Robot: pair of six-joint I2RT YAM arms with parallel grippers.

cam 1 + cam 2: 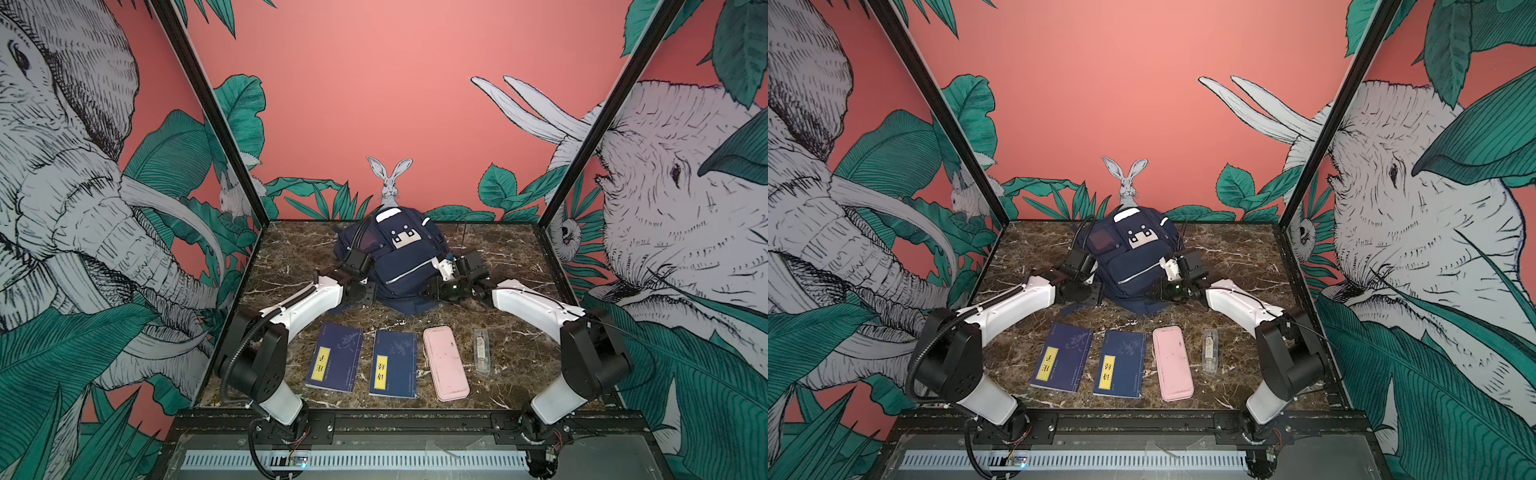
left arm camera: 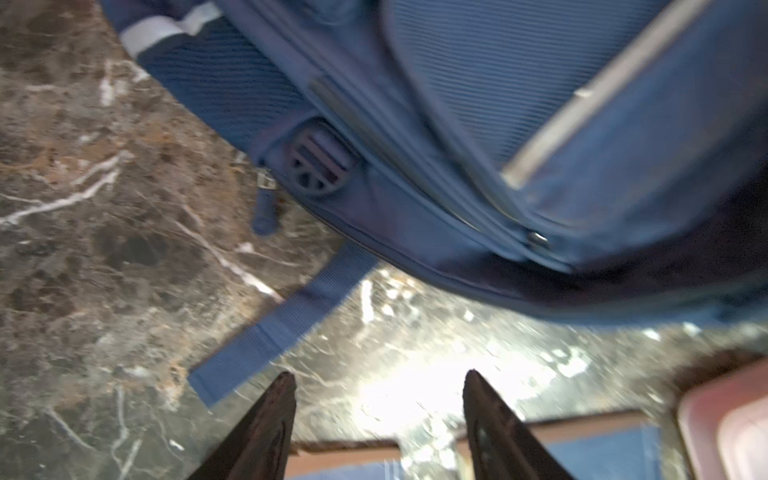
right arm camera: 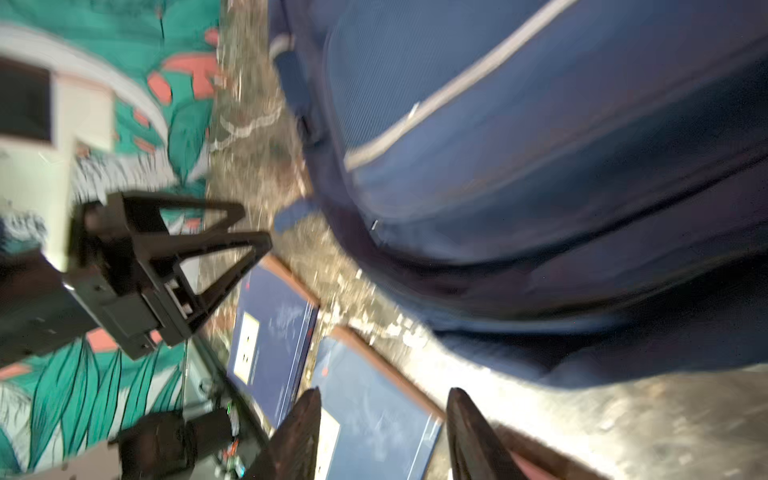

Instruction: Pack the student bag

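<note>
The student bag point(image 1: 397, 259) point(image 1: 1136, 259), a navy backpack with white patches and a grey stripe, lies at the back middle of the marble table point(image 1: 515, 266). Its zips look closed. My left gripper point(image 1: 362, 296) point(image 2: 378, 380) hovers low at the bag's near-left corner, open, with only bare table between its fingers. A loose navy strap point(image 2: 282, 324) and a zip pull point(image 2: 264, 208) lie just beyond it. My right gripper point(image 1: 441, 291) point(image 3: 384, 395) hangs at the bag's near-right corner, open and holding nothing. The left gripper point(image 3: 254, 224) also shows open in the right wrist view.
Near the front edge lie two navy books with yellow labels point(image 1: 334, 357) point(image 1: 394, 363), a pink pencil case point(image 1: 445, 363) and a small clear case point(image 1: 482, 351). Printed walls close in the table on three sides.
</note>
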